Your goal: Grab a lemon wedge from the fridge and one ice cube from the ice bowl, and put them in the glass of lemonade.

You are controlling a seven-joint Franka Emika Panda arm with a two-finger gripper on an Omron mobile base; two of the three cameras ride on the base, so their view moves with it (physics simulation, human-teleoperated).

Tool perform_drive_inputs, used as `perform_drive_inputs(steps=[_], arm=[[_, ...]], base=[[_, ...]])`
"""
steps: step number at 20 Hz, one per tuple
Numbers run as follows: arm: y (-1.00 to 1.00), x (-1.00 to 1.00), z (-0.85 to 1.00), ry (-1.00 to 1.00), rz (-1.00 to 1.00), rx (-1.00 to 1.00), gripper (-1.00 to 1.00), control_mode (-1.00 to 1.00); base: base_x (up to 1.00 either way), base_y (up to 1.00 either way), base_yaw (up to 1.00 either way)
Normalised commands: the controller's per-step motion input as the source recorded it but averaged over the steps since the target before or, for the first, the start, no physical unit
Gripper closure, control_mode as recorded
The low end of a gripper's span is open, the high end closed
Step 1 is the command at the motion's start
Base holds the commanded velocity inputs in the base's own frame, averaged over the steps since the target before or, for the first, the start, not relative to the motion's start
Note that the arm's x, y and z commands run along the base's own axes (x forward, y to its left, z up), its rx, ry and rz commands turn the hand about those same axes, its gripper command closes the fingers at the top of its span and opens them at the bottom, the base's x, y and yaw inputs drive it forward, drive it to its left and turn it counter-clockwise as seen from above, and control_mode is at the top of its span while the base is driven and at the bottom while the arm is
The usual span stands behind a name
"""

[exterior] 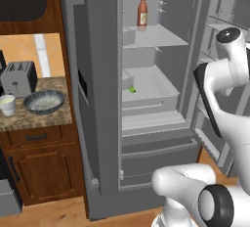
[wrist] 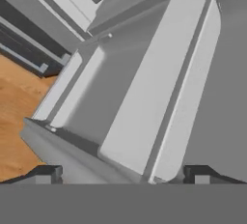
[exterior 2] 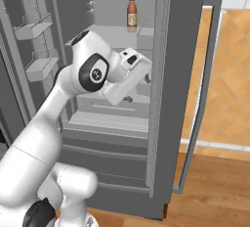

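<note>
Presently the tiny yellow-green lemon wedge (exterior: 132, 89) looks light, soft and slippery; pinch its flat sides; two-finger gripper (wrist: 124, 172) stands apart, empty.

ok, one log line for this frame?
fridge: doors open | lemon wedge: on middle shelf, untouched | gripper: open, empty | ice bowl, glass of lemonade: on counter

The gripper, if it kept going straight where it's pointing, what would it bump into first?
Probably the fridge itself: the open gripper faces grey inner panels and ledges close ahead. Exactly which panel is hard to tell.
</note>
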Motion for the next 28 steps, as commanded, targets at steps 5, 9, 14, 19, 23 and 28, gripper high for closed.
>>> perform_drive_inputs(steps=[5,9,14,19,23,28], arm=[[-0.67,-0.81,0.25,-0.41,0.04,0.09,-1.00,-1.00],[0.00,-1.00,0.63,-0.80,0.08,-0.01,-1.00,-1.00],[0.49,-0.85,0.52,-0.58,0.01,-0.08,-1.00,-1.00],[0.88,-0.40,-0.03,-0.30,0.00,0.25,-1.00,-1.00],[1.00,-0.24,-0.21,0.00,0.03,0.60,-1.00,-1.00],[0.85,-0.03,-0.29,0.13,0.20,0.70,-1.00,-1.00]], base=[[0.00,0.00,0.00],[0.00,0.00,0.00],[0.00,0.00,0.00],[0.00,0.00,0.00],[0.00,0.00,0.00],[0.00,0.00,0.00]])
